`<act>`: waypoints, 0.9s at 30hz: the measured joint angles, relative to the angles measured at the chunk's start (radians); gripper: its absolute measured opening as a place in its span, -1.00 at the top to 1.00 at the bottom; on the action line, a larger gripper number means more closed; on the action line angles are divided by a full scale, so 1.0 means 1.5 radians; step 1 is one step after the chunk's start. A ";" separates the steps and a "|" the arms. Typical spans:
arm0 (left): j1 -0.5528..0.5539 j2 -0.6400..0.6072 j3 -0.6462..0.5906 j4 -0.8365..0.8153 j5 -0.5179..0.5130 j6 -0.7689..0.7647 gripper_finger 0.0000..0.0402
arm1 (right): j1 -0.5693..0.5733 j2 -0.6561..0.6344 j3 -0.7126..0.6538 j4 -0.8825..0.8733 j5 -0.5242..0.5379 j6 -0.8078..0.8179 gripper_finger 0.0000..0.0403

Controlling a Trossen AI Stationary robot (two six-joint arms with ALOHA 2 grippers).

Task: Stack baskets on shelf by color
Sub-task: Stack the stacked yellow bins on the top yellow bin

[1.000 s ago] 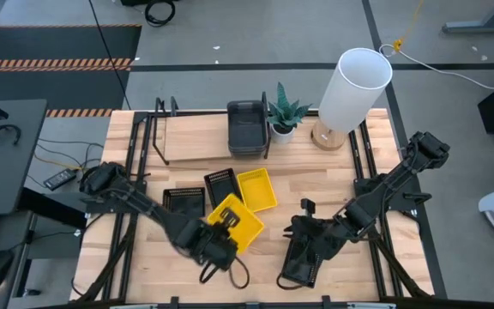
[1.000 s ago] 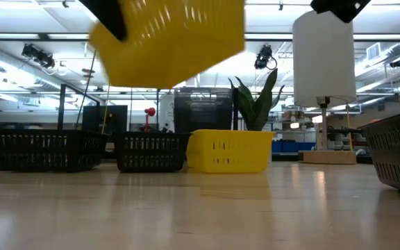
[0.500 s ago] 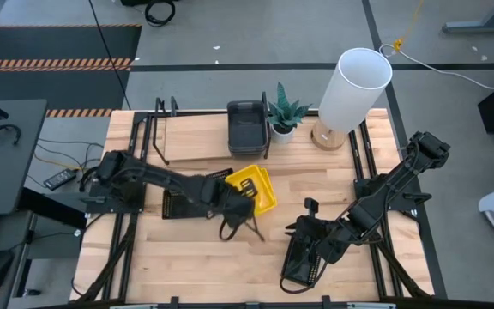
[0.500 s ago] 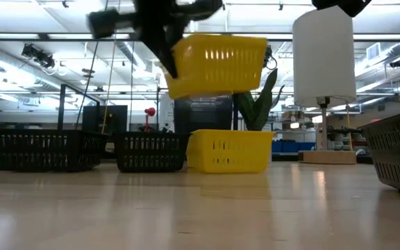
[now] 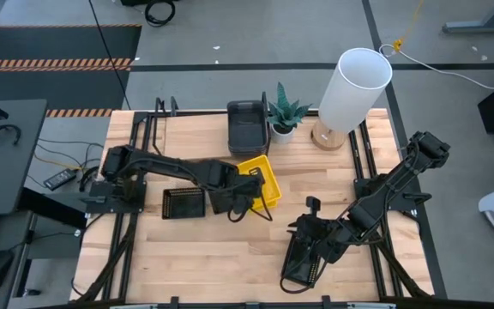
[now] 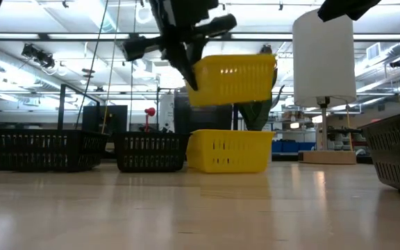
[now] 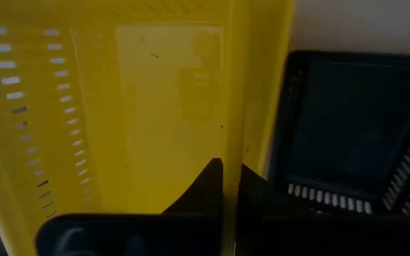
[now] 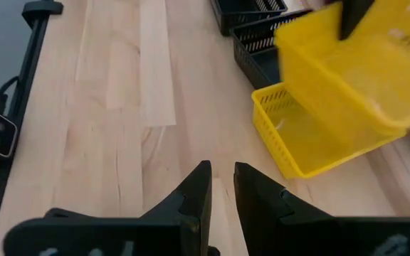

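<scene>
Left gripper (image 7: 230, 186): dark fingers nearly together, pinching a thin yellow wall between them.
Yellow basket (image 7: 130, 107): fills most of the view ahead of the fingers; slotted side, smooth floor.
Black mesh basket (image 7: 354, 135): just beside the yellow wall, beyond the fingers, interior visible.

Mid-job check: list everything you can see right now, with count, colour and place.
Yellow baskets: two; one held aloft, over one on the table.
Black mesh baskets: three; two left of the yellow, one by the right arm.
Dark grey baskets: stack on the shelf, count unclear.
Plant: one, green, table's far edge.
Lamp: one, white, beside plant.
Left gripper: shut on held yellow basket's wall.
Right gripper: well above the table.
</scene>
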State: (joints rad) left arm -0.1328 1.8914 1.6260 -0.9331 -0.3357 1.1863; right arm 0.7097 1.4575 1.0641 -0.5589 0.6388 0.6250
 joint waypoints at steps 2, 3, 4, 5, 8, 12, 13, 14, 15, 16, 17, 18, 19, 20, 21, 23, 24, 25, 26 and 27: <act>-0.001 0.015 0.001 0.005 0.004 -0.001 0.93 | 0.000 -0.003 0.000 -0.007 0.000 0.000 0.67; -0.001 0.023 0.001 0.002 0.006 -0.003 0.93 | 0.000 -0.005 0.000 -0.011 0.000 0.000 0.67; -0.001 0.030 0.000 0.001 0.007 -0.006 0.93 | 0.000 -0.008 0.000 -0.016 -0.001 -0.002 0.67; -0.001 0.035 0.000 0.009 0.008 -0.009 0.93 | 0.000 -0.011 0.000 -0.017 -0.001 -0.003 0.67; 0.001 0.038 0.000 0.009 0.007 -0.010 0.93 | 0.000 -0.023 0.000 -0.025 -0.002 -0.010 0.67; 0.008 0.039 0.000 -0.003 0.012 0.001 0.93 | 0.004 -0.037 0.000 -0.030 -0.002 -0.013 0.67; 0.009 0.039 0.000 -0.002 0.012 0.003 0.93 | 0.005 -0.040 0.000 -0.032 -0.002 -0.016 0.67; 0.009 0.039 0.000 -0.002 0.013 0.003 0.93 | 0.006 -0.041 0.000 -0.034 -0.002 -0.018 0.67; 0.009 0.039 0.000 -0.003 0.017 0.003 0.93 | 0.006 -0.041 0.000 -0.033 0.000 -0.021 0.67; 0.009 0.039 0.000 -0.005 0.020 0.003 0.93 | 0.006 -0.041 0.000 -0.034 0.000 -0.025 0.67; 0.009 0.039 0.000 -0.005 0.023 0.003 0.93 | 0.006 -0.041 0.000 -0.036 -0.001 -0.030 0.67; 0.009 0.043 0.001 -0.005 0.028 0.003 0.93 | 0.006 -0.041 0.000 -0.036 -0.001 -0.031 0.67; 0.009 0.046 0.001 -0.005 0.032 0.003 0.92 | 0.006 -0.041 0.000 -0.036 -0.002 -0.032 0.67; 0.009 0.049 0.001 -0.011 0.035 0.003 0.91 | 0.006 -0.041 0.000 -0.037 -0.002 -0.032 0.67; 0.009 0.055 0.001 -0.019 0.035 0.003 0.90 | 0.006 -0.041 0.000 -0.038 -0.002 -0.032 0.67; 0.009 0.064 0.001 -0.018 0.035 0.002 0.87 | 0.006 -0.041 0.000 -0.037 -0.002 -0.032 0.67; 0.010 0.069 0.001 -0.023 0.036 0.003 0.86 | 0.007 -0.041 0.000 -0.038 -0.002 -0.032 0.67; 0.011 0.073 0.001 -0.021 0.036 0.003 0.84 | 0.007 -0.041 0.000 -0.038 -0.002 -0.031 0.67; 0.011 0.075 0.001 -0.016 0.034 0.003 0.82 | 0.007 -0.041 0.000 -0.039 -0.002 -0.029 0.67; 0.011 0.076 0.001 -0.017 0.035 0.002 0.79 | 0.007 -0.041 0.000 -0.042 -0.003 -0.028 0.67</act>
State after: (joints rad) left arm -0.1158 2.0052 1.6268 -0.9580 -0.2837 1.1897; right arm 0.7197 1.3967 1.0641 -0.6213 0.6350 0.5835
